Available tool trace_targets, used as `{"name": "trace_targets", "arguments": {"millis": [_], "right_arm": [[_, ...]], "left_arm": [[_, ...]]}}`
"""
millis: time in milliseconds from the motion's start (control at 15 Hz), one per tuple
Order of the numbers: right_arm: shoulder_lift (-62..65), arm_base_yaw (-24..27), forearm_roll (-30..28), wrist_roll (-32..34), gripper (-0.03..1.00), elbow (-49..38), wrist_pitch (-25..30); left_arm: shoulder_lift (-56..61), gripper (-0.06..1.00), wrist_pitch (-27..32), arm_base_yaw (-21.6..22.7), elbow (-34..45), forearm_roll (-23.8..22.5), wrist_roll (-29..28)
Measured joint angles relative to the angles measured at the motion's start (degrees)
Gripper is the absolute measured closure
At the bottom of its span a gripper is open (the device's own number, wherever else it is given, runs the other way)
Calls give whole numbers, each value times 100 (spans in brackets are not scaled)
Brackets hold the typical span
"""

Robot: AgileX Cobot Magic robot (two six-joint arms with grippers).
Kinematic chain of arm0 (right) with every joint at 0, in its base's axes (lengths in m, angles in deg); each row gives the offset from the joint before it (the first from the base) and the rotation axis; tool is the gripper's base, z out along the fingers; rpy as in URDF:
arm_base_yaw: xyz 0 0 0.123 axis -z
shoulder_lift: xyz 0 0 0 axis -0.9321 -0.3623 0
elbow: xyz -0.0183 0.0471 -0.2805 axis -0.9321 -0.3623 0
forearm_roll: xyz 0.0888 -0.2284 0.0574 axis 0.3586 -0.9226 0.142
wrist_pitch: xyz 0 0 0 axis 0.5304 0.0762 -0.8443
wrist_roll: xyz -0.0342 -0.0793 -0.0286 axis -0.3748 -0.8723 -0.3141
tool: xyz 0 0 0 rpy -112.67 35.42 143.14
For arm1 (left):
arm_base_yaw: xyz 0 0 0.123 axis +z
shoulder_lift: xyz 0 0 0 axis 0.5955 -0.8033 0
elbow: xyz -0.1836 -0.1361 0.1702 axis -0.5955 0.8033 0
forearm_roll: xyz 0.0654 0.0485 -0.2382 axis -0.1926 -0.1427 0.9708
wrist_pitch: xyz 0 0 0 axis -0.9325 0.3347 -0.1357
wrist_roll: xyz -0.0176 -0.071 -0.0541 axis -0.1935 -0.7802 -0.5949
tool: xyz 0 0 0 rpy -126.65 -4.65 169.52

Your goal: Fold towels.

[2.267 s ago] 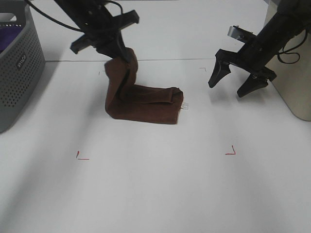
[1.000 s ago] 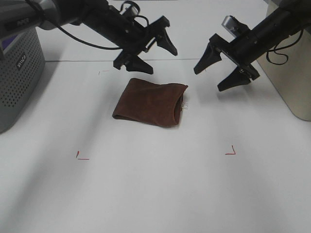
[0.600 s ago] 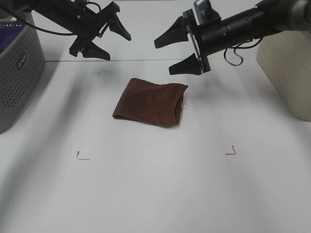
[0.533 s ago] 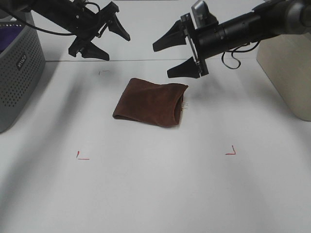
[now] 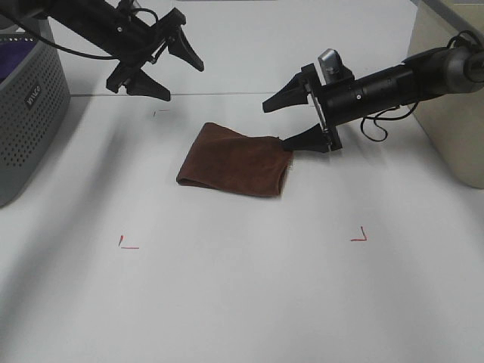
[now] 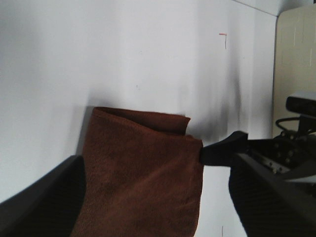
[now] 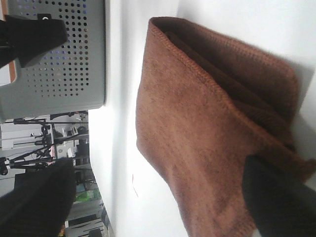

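Towel (image 5: 234, 160), reddish-brown and soft, lies folded into a thick rectangle near the middle of the white table (image 5: 242, 302). We see the right gripper (image 5: 276, 125) spread wide, its lower fingertip (image 5: 302, 142) touching the towel's far right corner; the left gripper (image 5: 184, 82) hangs spread too, well apart. A grey basket (image 5: 38, 106), cut off at the edge, holds a purple cloth (image 5: 13, 58). The corner beneath that fingertip is hidden from us.

White table (image 5: 242, 302) under even light, two red corner marks (image 5: 128, 244) on it; grey perforated basket (image 5: 30, 106) left, beige box (image 5: 454, 113) right.
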Motion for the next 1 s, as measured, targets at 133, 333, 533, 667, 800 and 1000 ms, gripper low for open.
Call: {"name": "trace_targets", "arguments": {"millis": [133,333,533,667,800,1000], "right_arm": [[264,109,-172,97,11,103,6],[974,-23,-1352,476,11,109,23],[1845,-281,-3558,1576,11,115,46],[2389,-430,-4572,2166,11,-6,57],[3157,-487,-5013,2464,11,-561,57],[4234,-487,-5380,2647,11,-1862,69]], "left_arm": [[17,19,395,0,-166,-6,350],[390,19,665,-6,-550,-390,521],[1352,19,688,-132,-561,-1536,556],[2154,19,688,-264,-246,-2515,521],[3117,19,693,-304,647,-3094,435],[4400,19,688,-304,2349,-3701,206]]}}
